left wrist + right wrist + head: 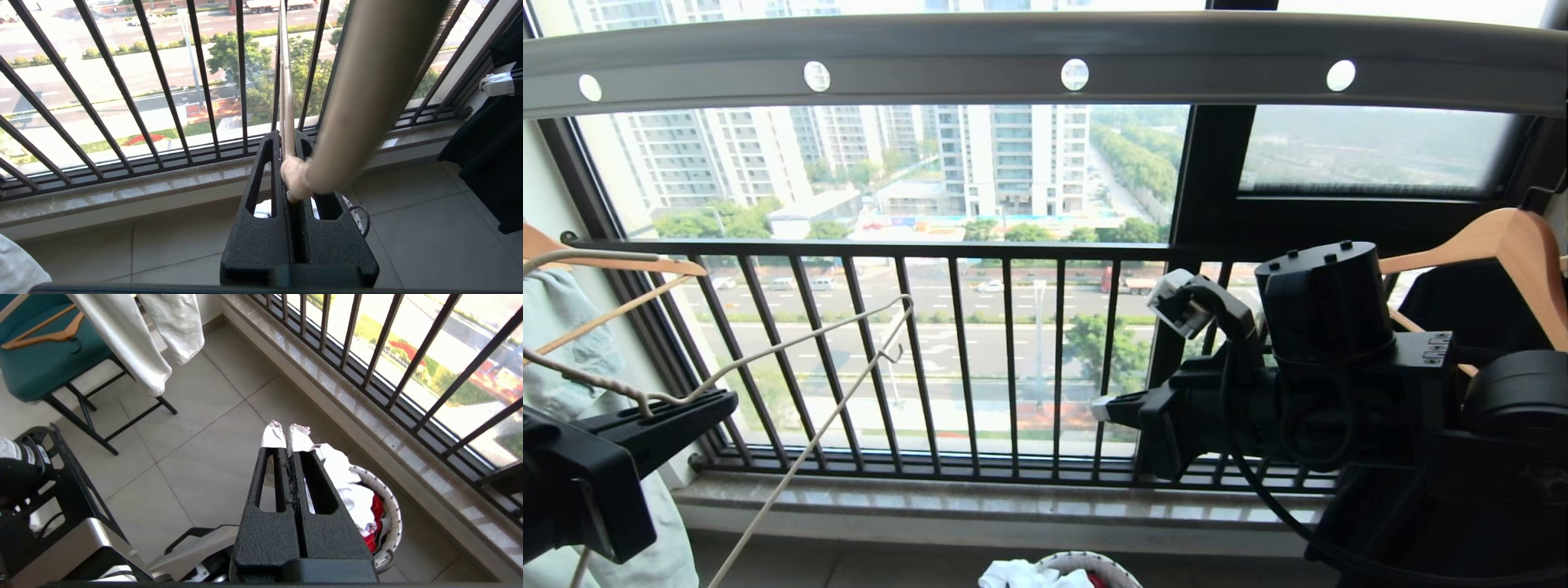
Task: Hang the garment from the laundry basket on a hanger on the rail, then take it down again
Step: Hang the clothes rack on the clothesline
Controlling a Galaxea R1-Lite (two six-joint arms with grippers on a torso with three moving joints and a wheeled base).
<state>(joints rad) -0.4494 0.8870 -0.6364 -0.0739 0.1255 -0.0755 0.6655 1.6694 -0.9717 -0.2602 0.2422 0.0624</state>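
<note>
Left pincer: The left pincer (292,163) is black and rough like sandpaper, with long holes in its two fingers. It is pressed together, pinching the hanger. In the head view it sits at about 8 o'clock.
Hanger: The hanger (792,343) is a thin, cream-white rod bent into a wide triangle, with a small upturned hook at its end. It is down off the rail, tilted, and nothing hangs on it.
Right pincer: The right pincer (286,435) is the same rough black, with crinkly silver tips. Its fingers are pressed together with nothing between them. It is above the laundry basket, not touching it, at about 4 o'clock in the head view.
Laundry basket: The laundry basket (390,506) is small, round, white and woven. It stands on the floor at 6 o'clock, near the window ledge.
Garment: The garment (343,477) is soft, white and crumpled. It lies in the basket on top of something red (374,512).
Rail: The rail (1045,61) is a broad, smooth grey metal bar at 12 o'clock, with a row of round holes.
Room: Thin black bars (964,359) stand across the window, over a pale stone ledge (980,510). The floor (196,437) has big pale tiles. A thick wooden hanger (1503,245) is at 3 o'clock. A pale denim jacket (564,343) hangs at 9 o'clock. In the right wrist view there is a green chair (45,355) with black legs.
</note>
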